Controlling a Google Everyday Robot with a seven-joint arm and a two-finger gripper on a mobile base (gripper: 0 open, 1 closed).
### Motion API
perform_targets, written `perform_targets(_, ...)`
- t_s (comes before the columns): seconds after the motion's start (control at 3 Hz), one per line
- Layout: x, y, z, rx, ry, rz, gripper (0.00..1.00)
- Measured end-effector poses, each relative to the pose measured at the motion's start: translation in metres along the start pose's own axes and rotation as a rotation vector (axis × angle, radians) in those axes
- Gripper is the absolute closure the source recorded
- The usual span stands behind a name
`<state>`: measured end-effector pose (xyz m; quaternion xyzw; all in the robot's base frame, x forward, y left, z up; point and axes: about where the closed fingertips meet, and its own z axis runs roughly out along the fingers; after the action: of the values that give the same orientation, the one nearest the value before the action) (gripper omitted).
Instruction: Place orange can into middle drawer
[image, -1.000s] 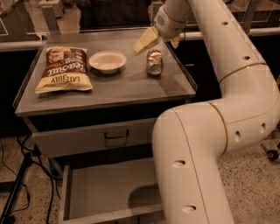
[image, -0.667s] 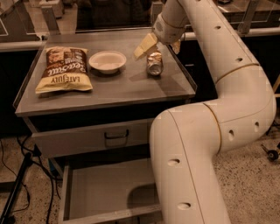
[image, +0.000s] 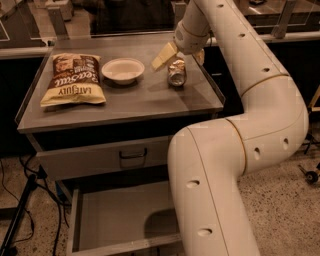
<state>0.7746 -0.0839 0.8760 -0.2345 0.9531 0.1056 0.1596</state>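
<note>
The orange can (image: 176, 73) lies on its side on the cabinet top (image: 125, 100), at the right, just right of the white bowl. My gripper (image: 182, 56) hangs over the can's far end. One pale yellow finger (image: 164, 55) is left of the can and the other (image: 200, 55) is right of it, so the gripper is open and astride the can. The middle drawer (image: 125, 222) is pulled out below, a wide grey tray with a bare floor. My arm hides its right part.
A white bowl (image: 123, 69) sits in the middle of the cabinet top and a chip bag (image: 73, 79) lies at the left. A shut drawer with a dark handle (image: 132, 153) is above the open one. Cables and a stand leg (image: 20, 210) are at the lower left.
My gripper has come slightly lower and closer to the can. The can, bowl and bag have not moved.
</note>
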Motion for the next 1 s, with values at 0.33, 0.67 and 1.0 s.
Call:
perform_targets(0.33,-0.004,0.003,0.004,0.006,0.001,-0.006,0.0)
perform_targets(0.67,-0.006,0.005,0.009,0.012,0.01,-0.009,0.0)
perform_targets(1.0,-0.009,0.009,0.015,0.018,0.019,-0.016,0.0)
